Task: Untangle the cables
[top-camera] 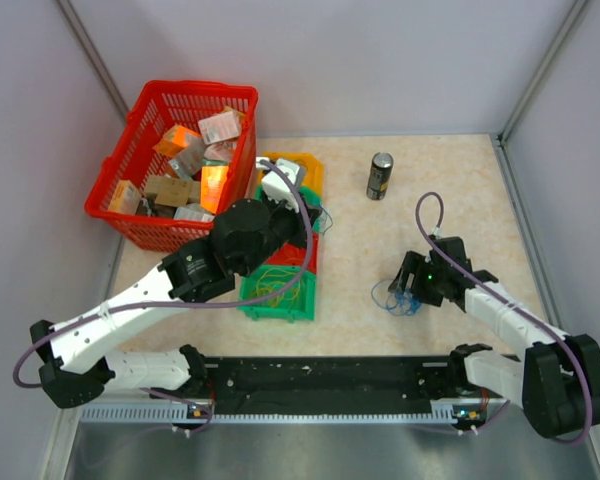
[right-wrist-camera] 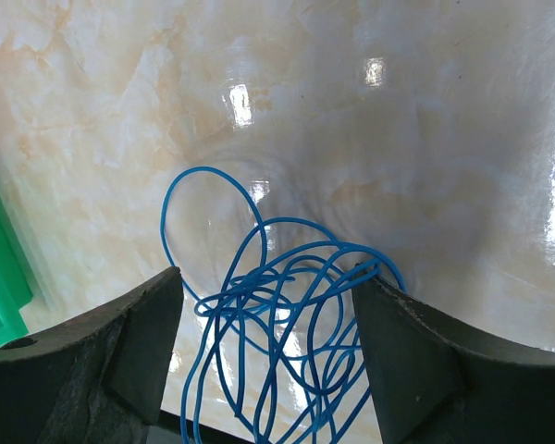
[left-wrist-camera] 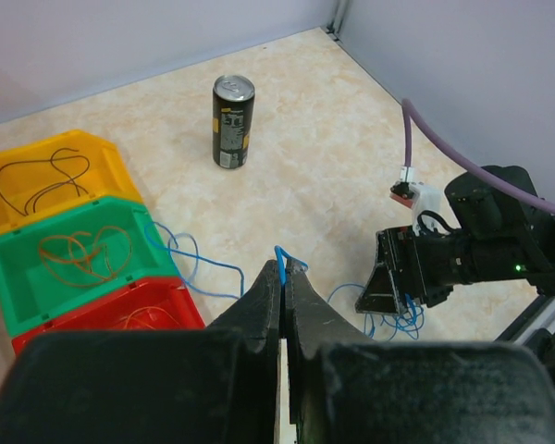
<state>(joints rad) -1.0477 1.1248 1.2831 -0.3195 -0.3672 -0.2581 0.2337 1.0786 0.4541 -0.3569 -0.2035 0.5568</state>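
Item: thin blue floppy cable tangle [right-wrist-camera: 287,314], heaped on beige marbled table [right-wrist-camera: 398,111], lower centre of right wrist view.
Pincers: right gripper [right-wrist-camera: 264,287] spread wide, straddling heap, likely to anchor it. The left gripper [left-wrist-camera: 283,273] clamped on one blue strand [left-wrist-camera: 279,252], raised, probably to draw it clear beside green plastic bin [left-wrist-camera: 83,301].

Thin blue cable [right-wrist-camera: 268,291] tangled in loops on table [right-wrist-camera: 398,139], orange loops [left-wrist-camera: 79,252] in green bin [left-wrist-camera: 28,310], dark wire [left-wrist-camera: 44,176] in yellow bin [left-wrist-camera: 111,166]
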